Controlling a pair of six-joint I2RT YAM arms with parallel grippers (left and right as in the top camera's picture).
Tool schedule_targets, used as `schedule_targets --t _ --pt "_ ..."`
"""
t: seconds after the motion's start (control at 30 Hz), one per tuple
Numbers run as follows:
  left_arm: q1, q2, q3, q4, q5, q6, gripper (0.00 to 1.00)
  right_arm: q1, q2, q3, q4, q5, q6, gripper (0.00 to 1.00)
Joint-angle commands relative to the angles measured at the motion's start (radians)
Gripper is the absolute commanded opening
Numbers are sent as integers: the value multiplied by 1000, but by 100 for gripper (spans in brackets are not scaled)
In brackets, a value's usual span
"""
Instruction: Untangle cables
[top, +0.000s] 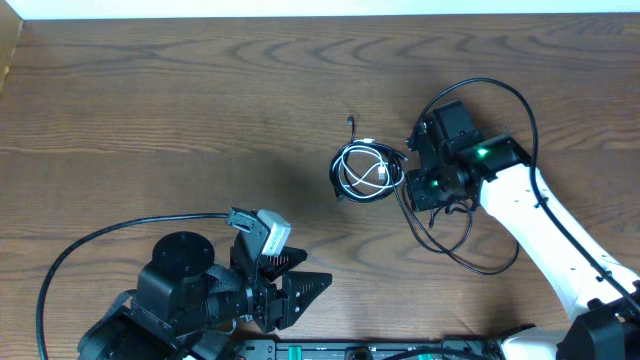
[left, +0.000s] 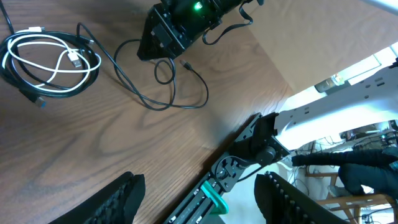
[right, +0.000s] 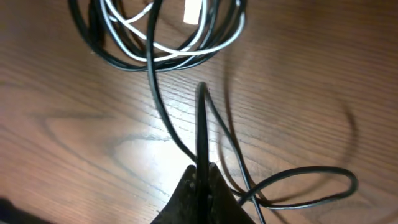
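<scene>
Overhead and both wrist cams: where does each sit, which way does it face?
Overhead: above the table, looking straight down; left pincer open at bottom, right pincer beside the cable coil.
Left wrist: on the left arm, angled across the table toward the coil and right pincer; its own fingers frame the bottom edge.
Right wrist: close above the table, looking along its shut pincer, which pinches a black cable.
Shared: all three show the coil.
</scene>
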Motion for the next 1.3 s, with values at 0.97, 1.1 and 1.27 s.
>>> schedule_targets --t 0.97,1.1,1.27 --pt "-4 -2 18 0 6 -2 63 45 0 -211 322 -84 -36 44" --pt "-4 -2 18 -1 6 -2 63 45 0 -223 333 -89 -36 44" --pt "-4 -2 18 0 7 -2 63 45 0 -229 346 -97 -36 45"
